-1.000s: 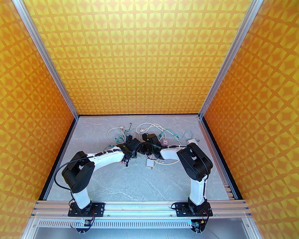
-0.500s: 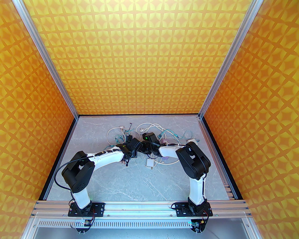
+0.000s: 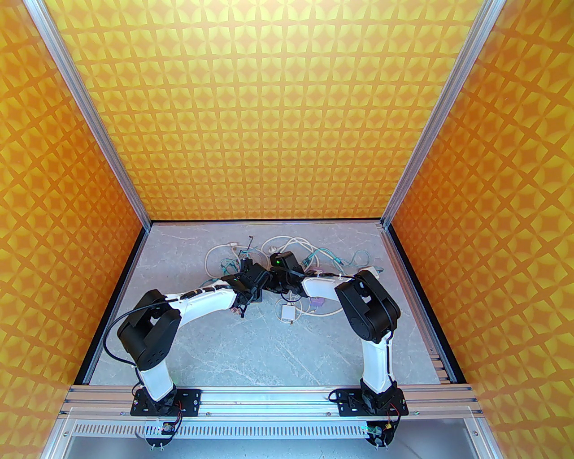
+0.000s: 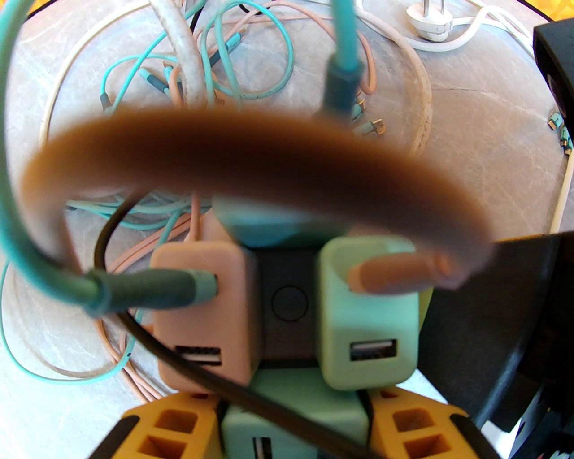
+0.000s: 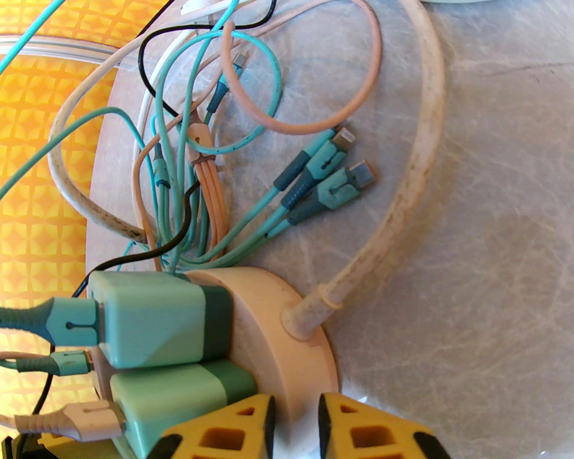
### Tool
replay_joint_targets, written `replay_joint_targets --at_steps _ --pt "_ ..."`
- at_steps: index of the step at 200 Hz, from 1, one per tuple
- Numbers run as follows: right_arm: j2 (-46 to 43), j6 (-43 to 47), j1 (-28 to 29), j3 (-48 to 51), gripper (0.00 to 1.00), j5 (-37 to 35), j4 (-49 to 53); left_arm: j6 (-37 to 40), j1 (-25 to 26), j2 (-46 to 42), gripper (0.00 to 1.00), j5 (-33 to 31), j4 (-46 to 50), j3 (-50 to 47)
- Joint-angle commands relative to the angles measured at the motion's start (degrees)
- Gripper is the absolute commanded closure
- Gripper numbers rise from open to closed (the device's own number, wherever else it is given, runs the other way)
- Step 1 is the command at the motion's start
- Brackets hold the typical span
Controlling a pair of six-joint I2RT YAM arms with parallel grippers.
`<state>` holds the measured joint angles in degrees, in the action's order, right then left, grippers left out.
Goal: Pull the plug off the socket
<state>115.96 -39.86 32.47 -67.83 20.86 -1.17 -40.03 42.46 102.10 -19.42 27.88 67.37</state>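
Note:
The socket (image 5: 278,313) is a round beige hub on the table with a thick white cord. Several charger plugs sit in its face: green ones (image 5: 152,313) and a pink one (image 4: 202,305) around a black centre (image 4: 289,305). My left gripper (image 4: 291,421) has its yellow fingers (image 4: 166,426) tight on either side of the nearest green plug (image 4: 287,399). My right gripper (image 5: 296,430) pinches the socket's rim between its yellow fingertips. In the top view both wrists meet over the socket (image 3: 267,284) and hide it.
Teal, pink, white and black cables (image 5: 202,148) lie tangled behind the socket. A blurred brown cable (image 4: 251,152) arcs close across the left wrist view. A white adapter (image 3: 287,312), a purple adapter (image 3: 317,302) and a white two-pin plug (image 4: 430,22) lie nearby.
The right arm has swung left and toward the back, uncovering the purple adapter, and its fingers have come in on the socket's rim. The left wrist shifted slightly toward the back.

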Motion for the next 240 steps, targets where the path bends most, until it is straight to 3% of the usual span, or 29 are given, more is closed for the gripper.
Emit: replay_joint_targets --at_steps 1,44,94,113,154,184,240 --pt "3.07 2.15 0.67 0.87 0.78 -6.01 7.23 -1.9 -0.79 -6.26 0.64 5.32 -2.59 -0.2" --pt "2.78 2.37 0.84 0.64 0.79 -7.02 8.27 1.45 0.64 -3.47 0.68 2.35 1.47 3.63" --pt "2.65 4.22 2.08 -1.2 0.79 -9.98 11.75 4.7 4.3 3.26 0.68 -5.58 7.81 9.83" --pt "2.8 4.6 2.37 -1.55 0.8 -10.54 12.25 4.11 3.81 4.11 0.68 -4.81 8.88 10.67" --pt "2.73 4.79 2.43 -1.06 0.8 -10.67 12.06 1.7 -0.09 2.24 0.67 3.79 9.48 10.5" --pt "2.48 4.92 2.68 -0.99 0.81 -10.8 11.82 1.2 -1.15 3.34 0.68 4.04 12.53 12.94" --pt "2.45 5.05 2.82 -1.08 0.81 -10.82 11.91 1.45 0.29 1.01 0.69 3.35 7.03 8.36"
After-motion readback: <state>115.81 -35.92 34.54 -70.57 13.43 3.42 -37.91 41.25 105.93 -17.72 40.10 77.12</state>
